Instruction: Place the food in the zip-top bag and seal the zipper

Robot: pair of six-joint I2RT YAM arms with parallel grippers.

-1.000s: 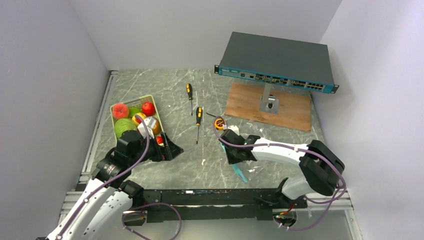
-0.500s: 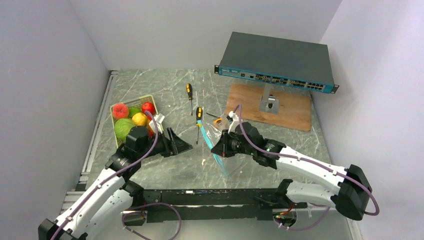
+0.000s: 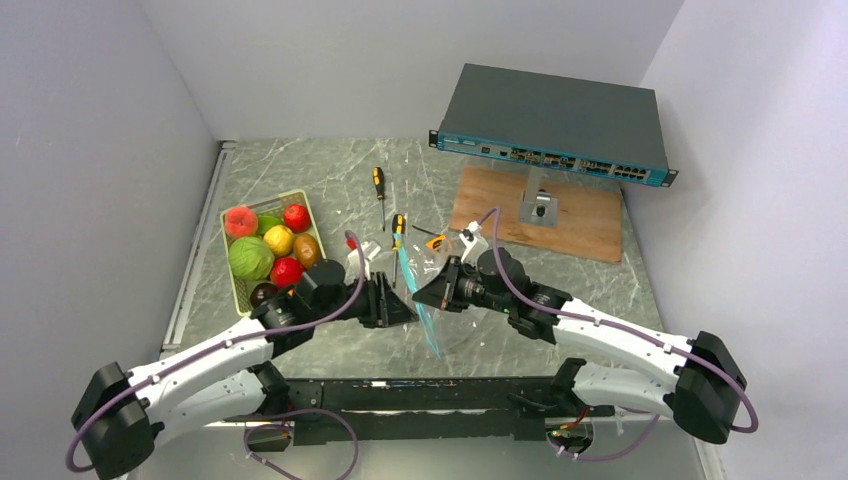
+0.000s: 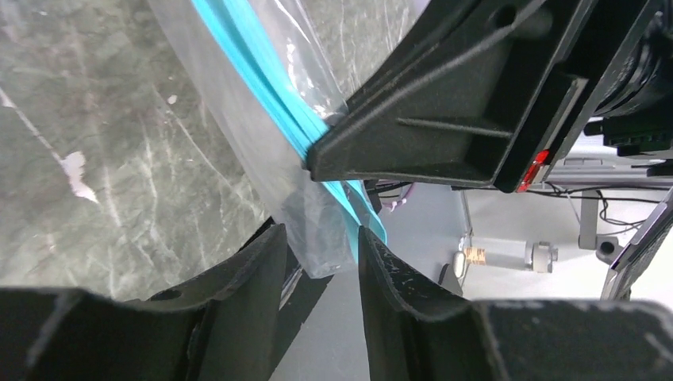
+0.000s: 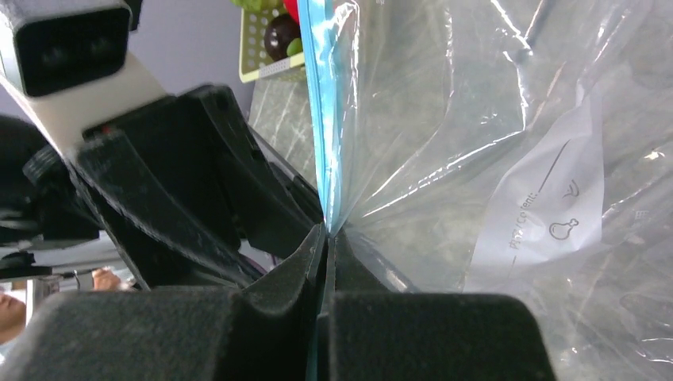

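Observation:
The zip-top bag (image 3: pixel 462 322) hangs clear and upright at the table's middle, its teal zipper (image 3: pixel 425 325) running down its left edge. My right gripper (image 3: pixel 432 296) is shut on that zipper strip (image 5: pixel 321 95), with the bag's film (image 5: pixel 444 143) spread beyond it. My left gripper (image 3: pixel 408 312) reaches in from the left. Its jaws (image 4: pixel 317 246) stand apart around the bag's lower corner (image 4: pixel 317 230), just below the right gripper's finger (image 4: pixel 444 119). The food (image 3: pixel 268 252), red, yellow, green and brown toy fruits, lies in the pale green tray (image 3: pixel 232 280) at the left.
Two screwdrivers (image 3: pixel 379 190) (image 3: pixel 397 235) and a tape measure (image 3: pixel 437 243) lie behind the bag. A network switch (image 3: pixel 555 125) stands on a wooden board (image 3: pixel 580 225) at the back right. Grey walls close in the left, back and right sides.
My left arm swung right from the tray to the bag, its jaws narrowing around the bag's corner. My right gripper carried the bag up and leftward, still shut on the zipper.

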